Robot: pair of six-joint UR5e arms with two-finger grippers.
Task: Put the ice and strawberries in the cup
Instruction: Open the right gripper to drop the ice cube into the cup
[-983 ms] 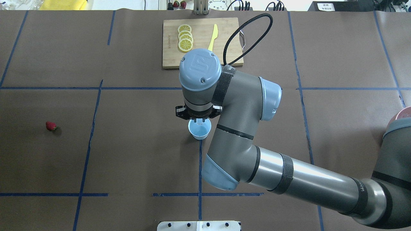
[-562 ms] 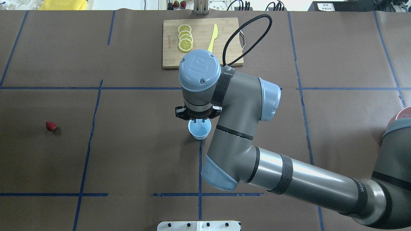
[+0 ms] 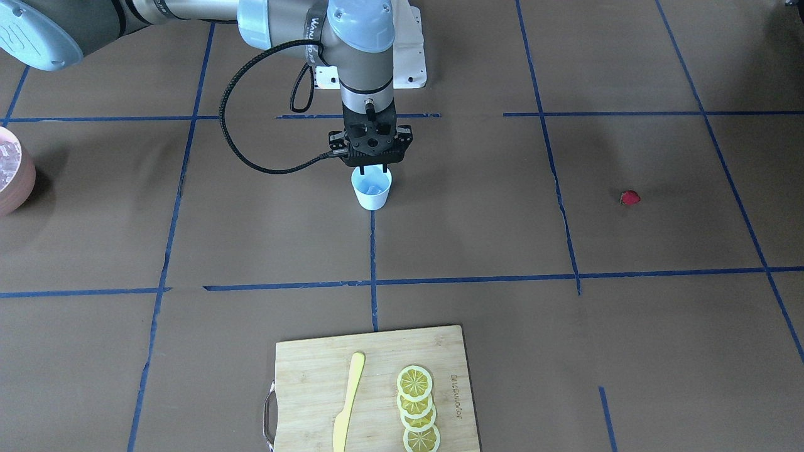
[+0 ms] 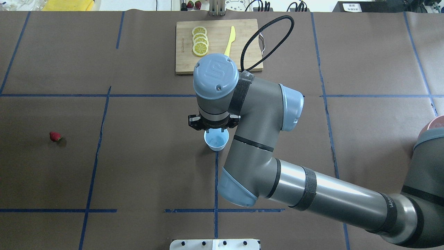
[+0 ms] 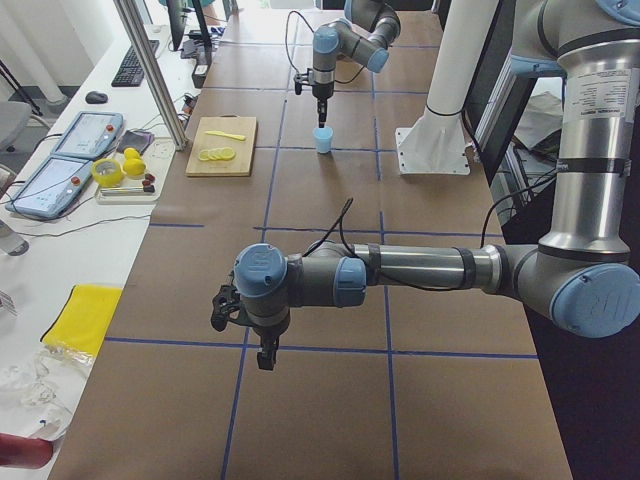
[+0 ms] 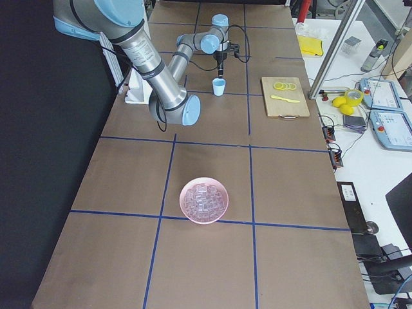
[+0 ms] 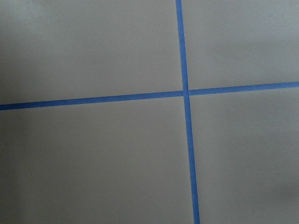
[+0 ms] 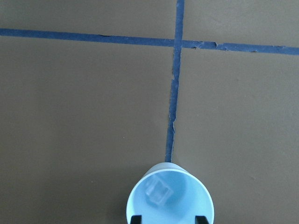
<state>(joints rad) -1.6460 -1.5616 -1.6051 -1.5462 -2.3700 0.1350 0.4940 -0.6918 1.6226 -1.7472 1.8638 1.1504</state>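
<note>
Overhead exterior shows one cup (image 4: 216, 141) mid-table, one strawberry (image 4: 54, 136) well apart to its left, and four lemon slices (image 4: 200, 41). One ice cube (image 8: 158, 191) lies inside the cup. Pointing straight down, the right gripper (image 3: 375, 168) hangs just over the cup, fingers spread, empty. Whether the left gripper (image 5: 266, 358) is clenched, I cannot tell.

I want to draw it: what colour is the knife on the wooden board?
Pale yellow. The knife shows best in the exterior front-facing view.
</note>
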